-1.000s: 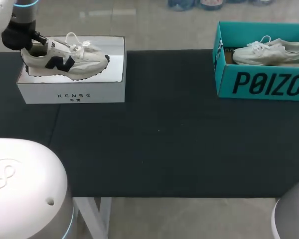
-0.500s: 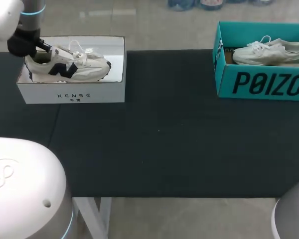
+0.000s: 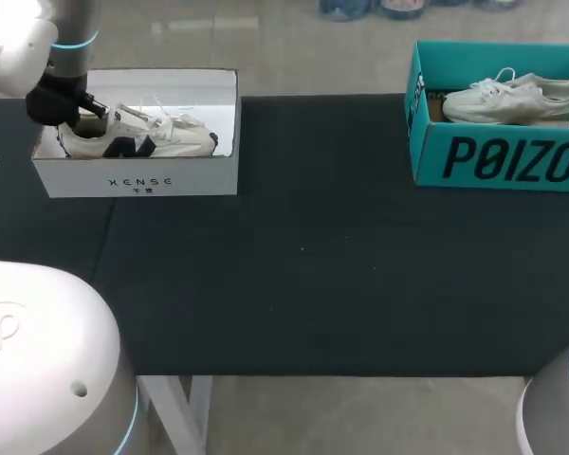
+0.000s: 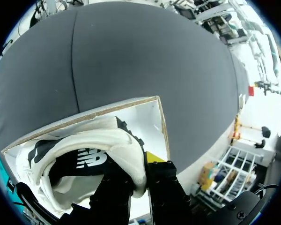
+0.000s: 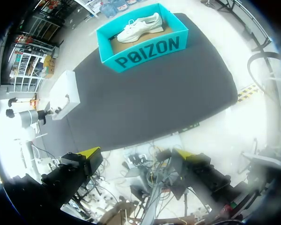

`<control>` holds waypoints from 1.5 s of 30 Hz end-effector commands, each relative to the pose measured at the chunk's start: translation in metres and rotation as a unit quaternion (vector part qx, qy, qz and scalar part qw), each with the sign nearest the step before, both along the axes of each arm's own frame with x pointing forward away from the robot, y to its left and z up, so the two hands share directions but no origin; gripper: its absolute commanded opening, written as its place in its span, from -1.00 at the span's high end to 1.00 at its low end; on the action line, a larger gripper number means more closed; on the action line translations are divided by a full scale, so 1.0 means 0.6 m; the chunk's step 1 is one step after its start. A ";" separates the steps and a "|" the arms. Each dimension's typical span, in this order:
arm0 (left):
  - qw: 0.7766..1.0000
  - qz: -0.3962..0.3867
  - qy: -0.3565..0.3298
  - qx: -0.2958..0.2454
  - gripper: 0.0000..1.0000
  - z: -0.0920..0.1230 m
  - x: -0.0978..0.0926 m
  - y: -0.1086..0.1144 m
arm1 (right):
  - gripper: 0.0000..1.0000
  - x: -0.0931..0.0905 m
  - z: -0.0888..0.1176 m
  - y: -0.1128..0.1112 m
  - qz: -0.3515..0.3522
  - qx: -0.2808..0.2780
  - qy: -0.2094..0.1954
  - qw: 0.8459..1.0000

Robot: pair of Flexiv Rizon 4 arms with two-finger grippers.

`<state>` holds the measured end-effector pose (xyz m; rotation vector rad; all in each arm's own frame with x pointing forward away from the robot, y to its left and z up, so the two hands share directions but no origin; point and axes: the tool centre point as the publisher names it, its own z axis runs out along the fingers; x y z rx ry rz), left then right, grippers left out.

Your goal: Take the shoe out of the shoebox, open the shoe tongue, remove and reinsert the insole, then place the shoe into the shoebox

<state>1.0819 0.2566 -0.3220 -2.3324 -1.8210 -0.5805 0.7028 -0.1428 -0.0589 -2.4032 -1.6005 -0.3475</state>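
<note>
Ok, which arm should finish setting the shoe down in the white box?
Left. The left gripper is shut on the heel of the shoe, which sits low inside the white box. The right gripper hangs open off the near edge of the table, far from that box.

Teal box (image 3: 498,156) at the far right of the black table (image 3: 313,275), white laced sneaker (image 3: 517,99) lying inside it

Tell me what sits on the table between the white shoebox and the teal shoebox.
Nothing. The head view shows only bare black table cover between the white shoebox and the teal shoebox.
</note>
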 end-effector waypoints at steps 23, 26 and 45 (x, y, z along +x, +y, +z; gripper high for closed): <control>1.000 -0.001 -0.012 -0.020 -1.00 -0.037 0.006 0.014 | -1.00 0.003 0.000 0.000 0.000 0.000 0.002 1.000; 0.999 0.005 -0.025 -0.029 -1.00 -0.018 0.004 0.017 | -1.00 0.003 0.000 0.000 0.000 0.000 0.002 1.000; 0.981 0.012 -0.083 -0.176 -1.00 0.143 -0.121 -0.076 | -1.00 0.003 0.000 0.000 0.000 0.000 0.002 1.000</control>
